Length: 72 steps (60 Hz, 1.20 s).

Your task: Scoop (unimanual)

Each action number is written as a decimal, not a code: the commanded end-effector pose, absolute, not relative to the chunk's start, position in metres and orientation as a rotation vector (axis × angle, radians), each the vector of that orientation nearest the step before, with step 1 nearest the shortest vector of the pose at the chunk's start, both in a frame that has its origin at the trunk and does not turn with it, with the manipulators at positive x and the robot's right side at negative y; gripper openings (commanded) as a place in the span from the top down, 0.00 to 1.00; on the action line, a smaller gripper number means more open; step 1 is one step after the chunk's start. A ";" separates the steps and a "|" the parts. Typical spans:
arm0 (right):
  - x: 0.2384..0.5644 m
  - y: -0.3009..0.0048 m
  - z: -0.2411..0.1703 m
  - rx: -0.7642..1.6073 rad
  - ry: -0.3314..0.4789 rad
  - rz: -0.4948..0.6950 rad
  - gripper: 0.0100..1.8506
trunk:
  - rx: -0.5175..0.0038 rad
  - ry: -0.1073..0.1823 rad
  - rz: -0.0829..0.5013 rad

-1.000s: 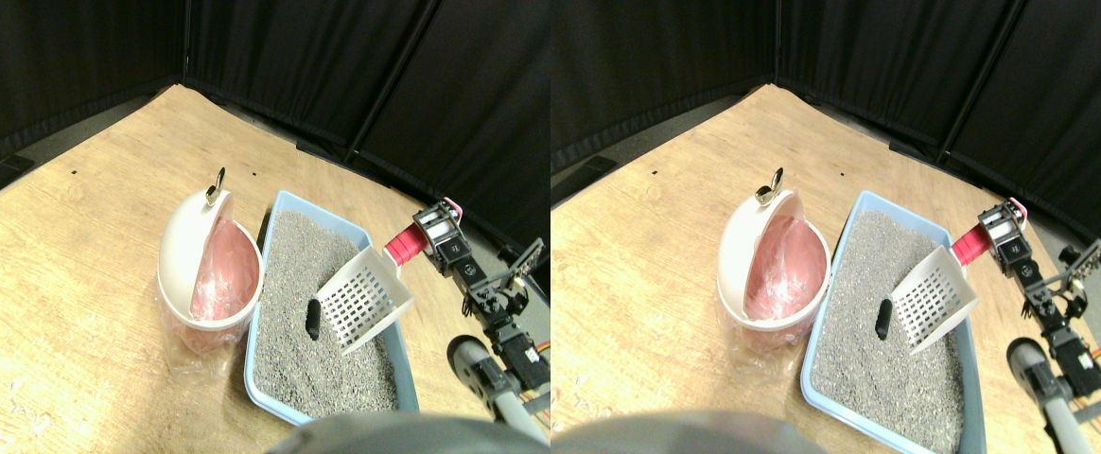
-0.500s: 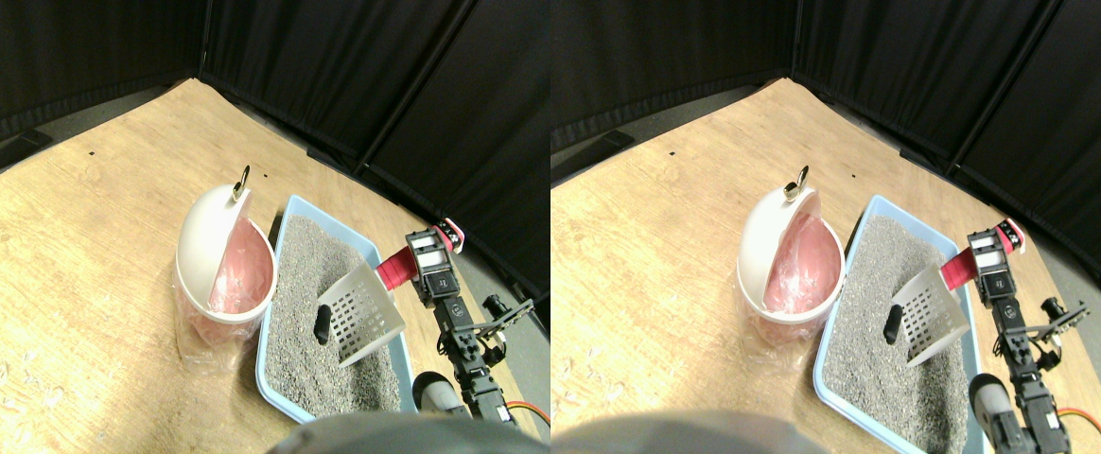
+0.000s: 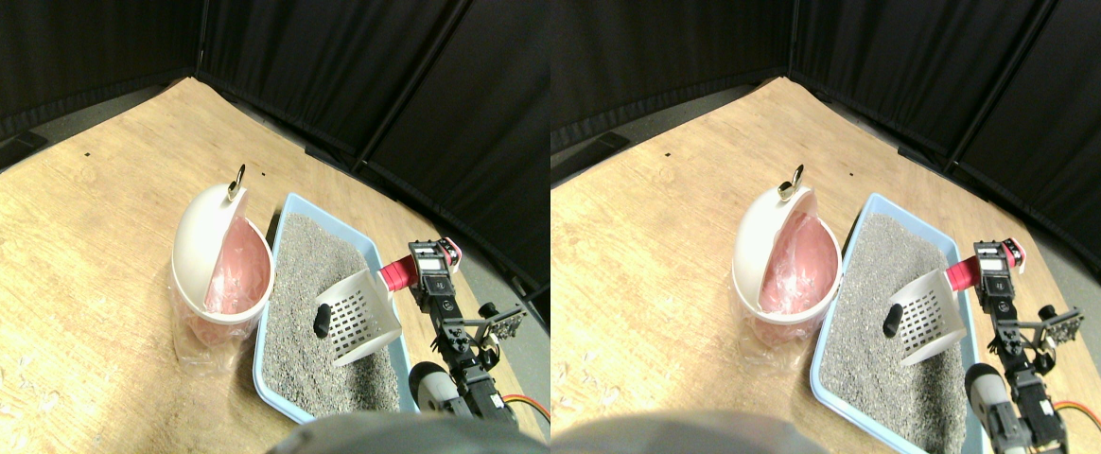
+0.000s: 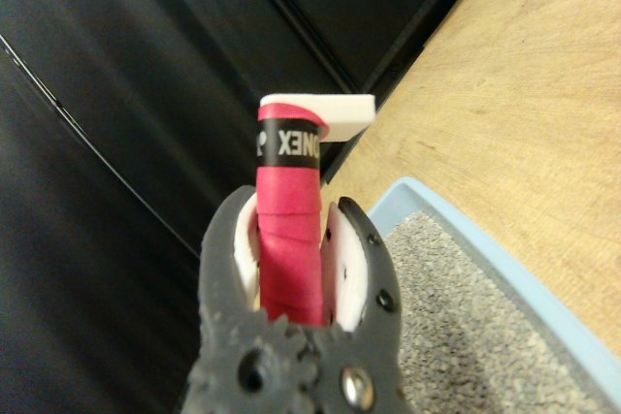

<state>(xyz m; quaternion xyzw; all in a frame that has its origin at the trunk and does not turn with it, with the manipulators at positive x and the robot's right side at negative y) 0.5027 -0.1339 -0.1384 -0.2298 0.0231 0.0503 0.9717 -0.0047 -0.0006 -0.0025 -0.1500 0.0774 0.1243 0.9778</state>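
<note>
The right gripper (image 4: 291, 278), clamped on the scoop's red handle (image 4: 289, 239), holds the slotted scoop (image 3: 357, 317) low over the litter tray (image 3: 271, 392), its lip touching the dark lump (image 3: 322, 323) — the scooping step, apparently — next calling for a push under it.

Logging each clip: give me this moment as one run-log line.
right gripper: shut on scoop handle | scoop: over litter tray, beside dark lump | bin: open
</note>
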 end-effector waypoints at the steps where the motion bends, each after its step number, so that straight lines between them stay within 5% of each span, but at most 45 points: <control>1: 0.507 -0.141 -0.151 -0.349 0.119 0.149 0.97 | -0.296 0.168 0.252; 36: 0.503 -0.183 -0.179 -0.093 0.093 0.000 0.97 | -0.275 0.164 0.225; 72: 0.512 -0.206 -0.154 0.233 0.029 -0.115 0.97 | -0.252 0.141 0.195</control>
